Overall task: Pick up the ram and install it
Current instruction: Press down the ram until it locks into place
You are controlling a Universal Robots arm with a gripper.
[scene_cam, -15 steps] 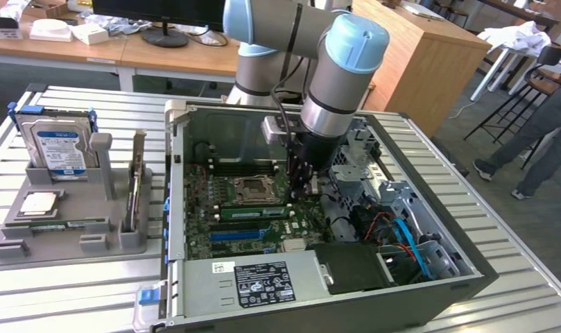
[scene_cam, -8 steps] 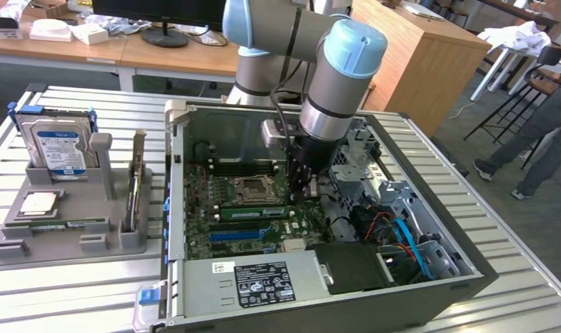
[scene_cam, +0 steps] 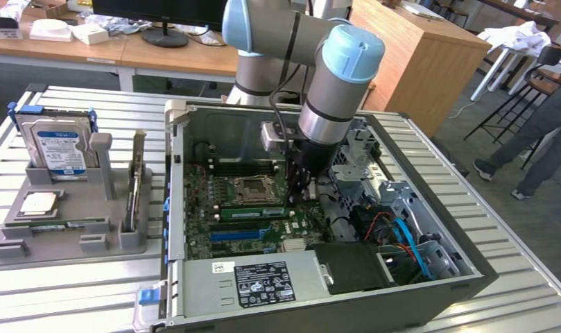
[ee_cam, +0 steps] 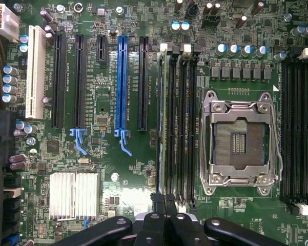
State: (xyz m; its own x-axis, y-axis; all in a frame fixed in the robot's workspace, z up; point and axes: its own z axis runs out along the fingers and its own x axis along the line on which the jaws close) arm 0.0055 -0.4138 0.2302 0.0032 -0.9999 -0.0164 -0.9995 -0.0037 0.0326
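Shut claw (ee_cam: pixel 165 218) atop seated ram (scene_cam: pixel 252 212)

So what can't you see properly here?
- Wrist view: the gripper is cut off by the picture's edge.
- Exterior view: its tip is hard to make out against the dark board.
- Exterior view: the hard drive label is too small to read.
- Exterior view: the person is cut off by the edge.
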